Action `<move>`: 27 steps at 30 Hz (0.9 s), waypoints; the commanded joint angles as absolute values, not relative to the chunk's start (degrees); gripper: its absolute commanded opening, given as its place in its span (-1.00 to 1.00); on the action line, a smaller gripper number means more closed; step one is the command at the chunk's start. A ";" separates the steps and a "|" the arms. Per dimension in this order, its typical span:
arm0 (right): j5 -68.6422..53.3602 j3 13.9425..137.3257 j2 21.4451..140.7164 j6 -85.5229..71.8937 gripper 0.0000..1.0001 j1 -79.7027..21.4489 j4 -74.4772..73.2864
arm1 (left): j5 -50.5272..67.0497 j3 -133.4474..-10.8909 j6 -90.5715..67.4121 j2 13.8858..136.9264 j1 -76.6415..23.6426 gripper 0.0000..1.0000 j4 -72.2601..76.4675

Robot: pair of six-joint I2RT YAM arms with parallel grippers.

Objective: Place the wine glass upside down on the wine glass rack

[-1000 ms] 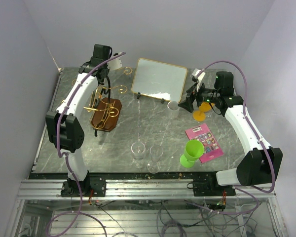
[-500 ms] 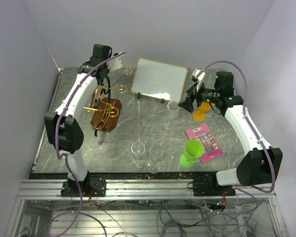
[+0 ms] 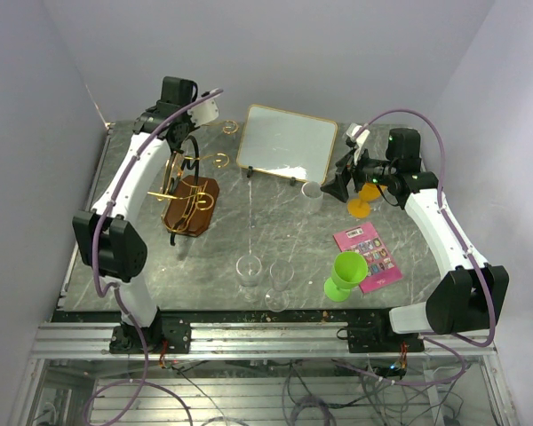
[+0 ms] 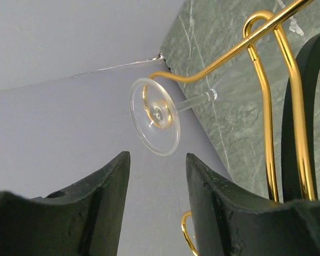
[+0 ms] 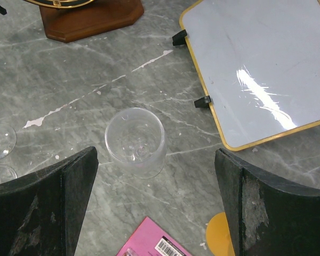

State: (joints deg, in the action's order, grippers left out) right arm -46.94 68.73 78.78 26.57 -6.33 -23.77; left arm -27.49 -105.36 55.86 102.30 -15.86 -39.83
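From above, the left arm (image 3: 140, 169) is leaning over the wine glass rack (image 3: 192, 206) at the tabletop's (image 3: 293, 232) far left. At the left wrist, the left fingers (image 4: 96, 192) are standing moderately apart, gripping nothing. Just beyond them the wine glass (image 4: 156, 116) is hanging upside down with its foot held by the gold rack wires. At the right wrist, the right fingers (image 5: 58, 197) are gaping wide above a clear glass (image 5: 136, 141), touching nothing.
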 commanded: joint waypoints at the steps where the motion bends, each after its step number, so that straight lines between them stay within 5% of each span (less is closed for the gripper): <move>1: -46.12 67.85 77.87 26.07 0.81 -5.98 -22.16 | -26.15 -108.33 53.09 98.42 -16.35 0.17 -40.04; 14: -35.69 69.14 78.51 18.19 0.63 -6.85 -17.61 | -22.94 -111.69 36.37 92.77 -16.70 0.66 -33.58; 27: -18.32 79.42 88.98 24.32 0.22 -16.96 -33.18 | -15.14 -106.70 30.97 84.84 -16.69 0.99 -33.58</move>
State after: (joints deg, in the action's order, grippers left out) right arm -23.49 76.03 87.15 23.46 -15.86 -28.80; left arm -17.80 -108.36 32.53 86.98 -16.23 -35.38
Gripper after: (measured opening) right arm 0.633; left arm 0.992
